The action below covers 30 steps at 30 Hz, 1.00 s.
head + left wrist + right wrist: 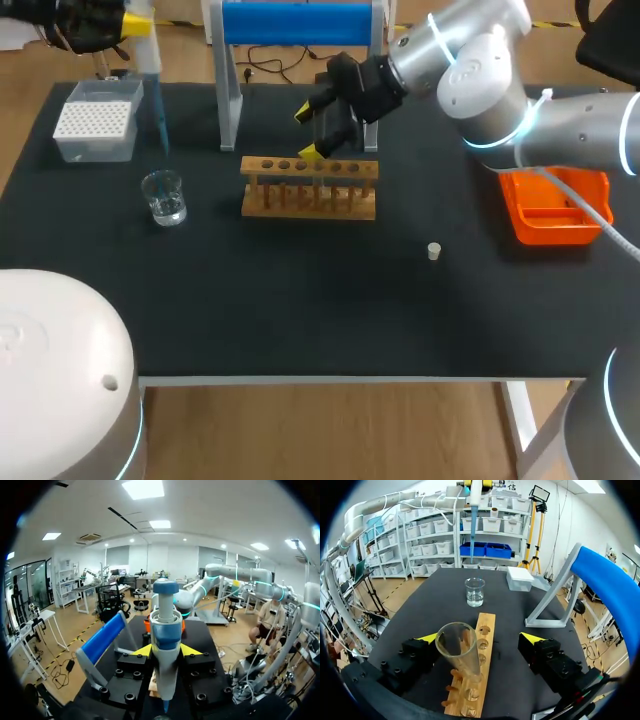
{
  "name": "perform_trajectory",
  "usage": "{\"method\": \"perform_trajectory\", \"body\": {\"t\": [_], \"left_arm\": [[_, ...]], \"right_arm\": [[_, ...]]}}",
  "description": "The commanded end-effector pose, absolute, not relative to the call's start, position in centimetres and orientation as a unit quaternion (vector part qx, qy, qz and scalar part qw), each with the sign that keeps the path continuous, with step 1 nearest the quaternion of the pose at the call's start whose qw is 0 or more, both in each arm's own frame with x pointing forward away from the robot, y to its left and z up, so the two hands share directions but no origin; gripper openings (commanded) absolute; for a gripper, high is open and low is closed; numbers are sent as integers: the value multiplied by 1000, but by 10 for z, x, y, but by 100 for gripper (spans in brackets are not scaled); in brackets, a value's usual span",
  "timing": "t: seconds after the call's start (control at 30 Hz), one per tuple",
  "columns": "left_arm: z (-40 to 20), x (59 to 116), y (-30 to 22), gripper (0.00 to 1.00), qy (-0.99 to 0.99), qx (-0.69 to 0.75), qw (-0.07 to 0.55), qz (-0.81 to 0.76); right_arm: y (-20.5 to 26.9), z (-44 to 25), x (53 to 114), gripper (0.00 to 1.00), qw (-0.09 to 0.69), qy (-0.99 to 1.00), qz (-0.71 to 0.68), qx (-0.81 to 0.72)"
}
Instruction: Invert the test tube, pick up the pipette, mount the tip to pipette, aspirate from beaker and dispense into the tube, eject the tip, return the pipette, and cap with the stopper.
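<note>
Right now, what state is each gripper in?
Left gripper: shut on the pipette.
Right gripper: open around the test tube, not touching it.

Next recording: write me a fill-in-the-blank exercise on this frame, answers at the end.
The left claw is shut on the ____. The test tube stands mouth-up in the wooden ____. The right claw is ____, not touching the test tube. The test tube is uncapped: the ____ lies on the table. Missing words: pipette; rack; open; stopper.
</note>
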<state>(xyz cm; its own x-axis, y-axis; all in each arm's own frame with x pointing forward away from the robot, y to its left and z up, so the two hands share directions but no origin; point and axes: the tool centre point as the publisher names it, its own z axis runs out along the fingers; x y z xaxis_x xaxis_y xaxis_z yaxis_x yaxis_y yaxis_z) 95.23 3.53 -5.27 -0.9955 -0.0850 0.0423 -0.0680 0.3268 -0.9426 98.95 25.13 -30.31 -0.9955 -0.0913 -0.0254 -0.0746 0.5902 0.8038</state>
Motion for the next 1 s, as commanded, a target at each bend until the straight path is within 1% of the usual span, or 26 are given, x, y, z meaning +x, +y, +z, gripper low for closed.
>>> {"method": "perform_trajectory", "body": {"t": [0.03, 0.27, 0.43, 0.6, 0.87, 1.0], "left_arm": [[-11, 956, 3, 0, 828, -44, 1, -559], [48, 962, -60, 0, 827, -9, -16, -562], [69, 970, -104, 0, 828, 22, -31, -559], [69, 983, -140, 0, 820, 44, -54, -568], [60, 995, -180, 0, 812, 60, -77, -575], [57, 998, -192, 0, 812, 64, -82, -575]], "right_arm": [[250, -302, 989, 100, 10, -892, -449, 47], [250, -302, 989, 100, 10, -892, -449, 47], [250, -302, 989, 100, 10, -892, -449, 47], [250, -302, 989, 100, 10, -892, -449, 47], [250, -302, 989, 100, 10, -892, -449, 47], [250, -302, 989, 100, 10, -892, -449, 47]]}}
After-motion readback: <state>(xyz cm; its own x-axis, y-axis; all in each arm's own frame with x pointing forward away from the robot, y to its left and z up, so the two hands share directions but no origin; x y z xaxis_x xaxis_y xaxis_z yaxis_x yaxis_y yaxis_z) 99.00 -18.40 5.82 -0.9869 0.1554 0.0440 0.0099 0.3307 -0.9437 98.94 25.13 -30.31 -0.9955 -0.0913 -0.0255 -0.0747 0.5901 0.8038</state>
